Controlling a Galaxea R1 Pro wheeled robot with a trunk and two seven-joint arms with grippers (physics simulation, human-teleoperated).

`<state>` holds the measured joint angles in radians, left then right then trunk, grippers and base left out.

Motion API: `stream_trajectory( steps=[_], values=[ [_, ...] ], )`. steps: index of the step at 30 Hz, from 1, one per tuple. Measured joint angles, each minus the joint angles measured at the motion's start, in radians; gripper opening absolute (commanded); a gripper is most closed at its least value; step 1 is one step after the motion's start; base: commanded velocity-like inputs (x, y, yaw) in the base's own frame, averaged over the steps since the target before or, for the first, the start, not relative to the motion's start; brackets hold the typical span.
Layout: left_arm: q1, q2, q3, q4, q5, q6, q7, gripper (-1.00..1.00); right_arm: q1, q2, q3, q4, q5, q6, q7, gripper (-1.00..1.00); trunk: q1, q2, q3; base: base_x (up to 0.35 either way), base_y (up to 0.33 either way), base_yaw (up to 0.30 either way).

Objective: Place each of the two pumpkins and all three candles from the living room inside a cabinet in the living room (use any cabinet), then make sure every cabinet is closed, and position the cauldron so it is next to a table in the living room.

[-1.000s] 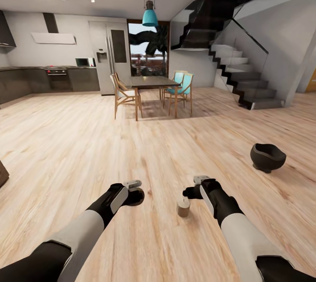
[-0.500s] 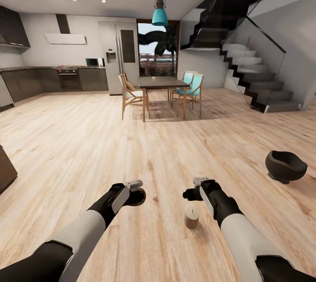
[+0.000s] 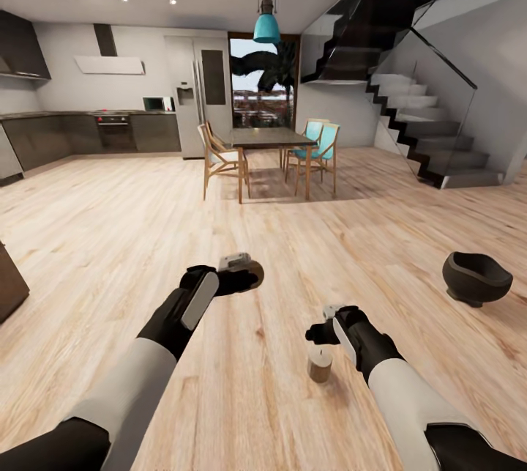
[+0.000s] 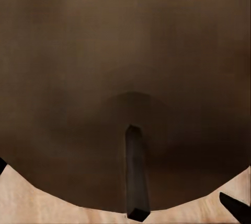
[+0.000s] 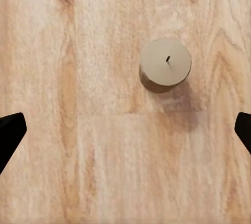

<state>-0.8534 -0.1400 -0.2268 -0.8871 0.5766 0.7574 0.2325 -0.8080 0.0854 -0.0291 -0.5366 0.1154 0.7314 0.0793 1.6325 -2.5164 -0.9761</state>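
Note:
My left gripper [image 3: 247,277] is shut on a candle [image 4: 125,78] and holds it above the wooden floor; in the left wrist view its brown top and dark wick loom very close. Another stubby beige candle [image 3: 320,366] [image 5: 164,70] stands upright on the floor. My right gripper [image 3: 322,332] [image 5: 125,130] hovers just above and behind it, open, with its dark fingertips [image 5: 10,130] spread wide and nothing between them. The black cauldron [image 3: 476,277] sits on the floor to the right, well clear of both arms. The pumpkins are out of view.
A dark brown furniture corner [image 3: 9,286] pokes in at the left edge. Farther back stand a dining table [image 3: 267,138] with wooden and teal chairs, the kitchen units [image 3: 88,132] at the left, and a glass-railed staircase [image 3: 432,141] at the right.
The view first swung, shifting the whole room rightward. Since then my left arm has lifted and reached forward with its candle, and the right gripper has sunk a little toward the floor candle.

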Motion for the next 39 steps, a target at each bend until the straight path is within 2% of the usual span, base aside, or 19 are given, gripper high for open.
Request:
stream_trajectory(
  steps=[2,7,13,19,25,39],
  values=[
    [0.001,0.000,0.000,-0.041,0.001,0.021,0.000,-1.00,0.000,0.000,0.000,0.000,0.000,-0.001,0.000,1.00,0.001,0.000,-0.008,0.000,0.000,0.000],
    [0.001,0.000,0.000,-0.054,0.000,0.026,0.001,-1.00,0.000,0.000,0.000,0.000,0.000,-0.001,0.000,1.00,0.003,-0.001,-0.027,0.000,0.000,0.000],
    [0.002,0.001,-0.001,-0.114,-0.001,0.027,0.001,-1.00,0.000,0.000,-0.001,0.000,-0.002,-0.001,0.001,1.00,0.006,-0.003,-0.050,0.000,0.000,0.000],
    [0.003,0.002,0.000,-0.126,-0.002,0.027,0.002,-1.00,0.000,0.000,0.000,0.000,-0.002,-0.002,0.001,1.00,0.009,-0.004,-0.074,0.000,0.000,0.000],
    [0.003,0.002,0.000,-0.126,-0.006,0.026,0.005,-1.00,0.000,0.000,-0.001,0.000,-0.002,-0.002,0.002,1.00,0.008,-0.004,-0.074,0.111,-0.003,0.000],
    [0.003,0.002,0.000,-0.123,-0.008,0.024,0.007,-1.00,0.000,-0.001,-0.001,0.000,-0.002,-0.001,0.004,1.00,0.008,-0.004,-0.074,0.318,-0.110,0.000]
  ],
)
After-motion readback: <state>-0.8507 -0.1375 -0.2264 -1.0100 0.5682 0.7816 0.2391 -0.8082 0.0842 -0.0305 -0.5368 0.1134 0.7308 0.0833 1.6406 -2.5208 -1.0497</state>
